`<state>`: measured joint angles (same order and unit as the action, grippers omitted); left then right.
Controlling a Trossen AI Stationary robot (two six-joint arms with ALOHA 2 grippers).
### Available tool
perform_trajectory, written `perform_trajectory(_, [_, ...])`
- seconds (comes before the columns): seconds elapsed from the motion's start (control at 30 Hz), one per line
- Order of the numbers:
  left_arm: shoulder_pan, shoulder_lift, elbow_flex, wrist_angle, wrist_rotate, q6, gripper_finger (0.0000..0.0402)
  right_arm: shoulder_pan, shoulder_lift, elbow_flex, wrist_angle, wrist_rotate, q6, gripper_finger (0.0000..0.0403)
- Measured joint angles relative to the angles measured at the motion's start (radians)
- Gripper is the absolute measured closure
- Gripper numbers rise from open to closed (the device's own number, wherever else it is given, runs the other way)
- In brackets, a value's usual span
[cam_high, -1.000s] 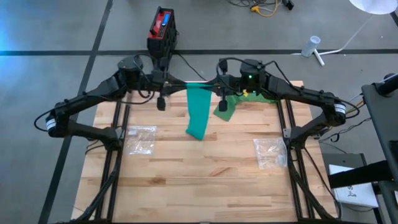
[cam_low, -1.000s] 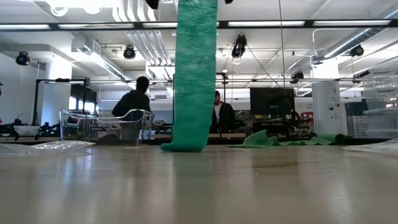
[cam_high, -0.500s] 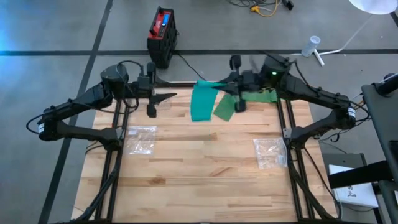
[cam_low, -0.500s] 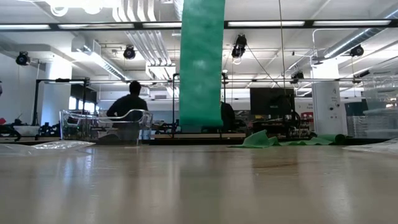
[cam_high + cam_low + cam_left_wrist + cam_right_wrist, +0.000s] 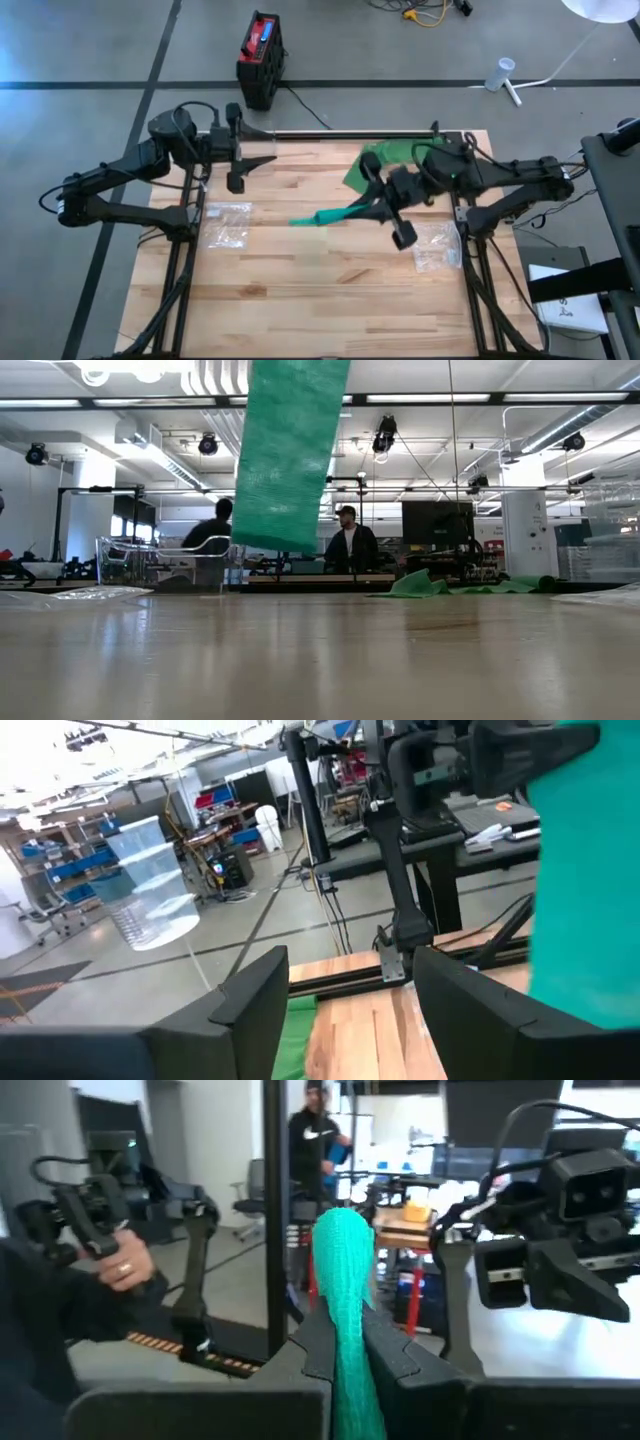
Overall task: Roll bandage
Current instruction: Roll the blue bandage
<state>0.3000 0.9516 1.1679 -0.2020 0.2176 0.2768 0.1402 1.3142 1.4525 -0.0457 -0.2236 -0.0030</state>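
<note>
High view: right gripper (image 5: 372, 208) is pinching one end of the green bandage (image 5: 325, 217) out over the middle of the wooden table (image 5: 330, 300), the strip trailing from the fingers toward the left arm. Right wrist view is confirming the clamp: both dark fingers (image 5: 310, 1345) are pressing flat against the cloth, which is bunching into a narrow rope between them. Left gripper (image 5: 243, 160) is sitting near the table's far left edge, fingers spread apart and holding nothing.

Low view is showing the bandage's free end hanging in the air, clear of the tabletop, tilted slightly.

Handling, as a judgement: light, limp, stretchy knit; it is draping and folding under its own weight, so likely not slippery and not fragile. Best hold is probably at the free end, pinched flat across the width, to start a roll.

Surface: pale butcher-block planks. A second green cloth (image 5: 385, 158) is lying near the far edge by the right arm; two clear plastic bags (image 5: 226, 222) are resting either side.

Room: open workshop, grey floor, people (image 5: 347, 548) standing beyond the table.
</note>
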Motion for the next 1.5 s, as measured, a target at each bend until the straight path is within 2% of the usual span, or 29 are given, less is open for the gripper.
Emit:
perform_trajectory(0.1, [0.0, -0.008, 0.0, 0.0, 0.001, -0.036, 0.0186, 0.015, 0.007, 0.0, -0.007, 0.042, 0.0, 0.0395])
perform_trajectory(0.23, [0.001, -0.009, -0.026, 0.0, 0.033, -0.084, 0.0178, -0.019, 0.043, -0.006, -0.012, 0.068, -0.043, 0.0395])
perform_trajectory(0.33, [0.001, -0.008, -0.082, 0.018, 0.034, -0.08, 0.0173, -0.071, 0.074, -0.022, -0.009, 0.07, -0.065, 0.0395])
perform_trajectory(0.47, [0.019, -0.015, -0.194, 0.141, 0.032, -0.103, 0.0167, -0.148, 0.095, -0.082, -0.007, 0.064, -0.095, 0.0395])
perform_trajectory(0.67, [0.072, -0.021, -0.333, 0.335, 0.029, -0.141, 0.0151, -0.304, 0.101, -0.181, 0.029, -0.053, -0.122, 0.0395])
perform_trajectory(0.8, [0.087, 0.019, -0.39, 0.42, 0.027, -0.141, 0.0139, -0.397, 0.141, -0.212, 0.03, -0.102, -0.198, 0.0395])
perform_trajectory(1.03, [0.152, 0.151, -0.378, 0.494, 0.028, -0.114, 0.0118, -0.487, 0.261, -0.214, 0.091, -0.154, -0.359, 0.0395])
perform_trajectory(1.13, [0.187, 0.194, -0.36, 0.497, 0.042, -0.043, 0.0112, -0.497, 0.294, -0.214, 0.104, -0.157, -0.408, 0.0395])
perform_trajectory(1.33, [0.211, 0.246, -0.358, 0.489, 0.163, 0.029, 0.0112, -0.508, 0.31, -0.214, 0.142, -0.143, -0.428, 0.0394])
perform_trajectory(1.5, [0.211, 0.263, -0.359, 0.476, 0.192, 0.059, 0.0127, -0.518, 0.307, -0.214, 0.143, -0.117, -0.428, 0.0394])
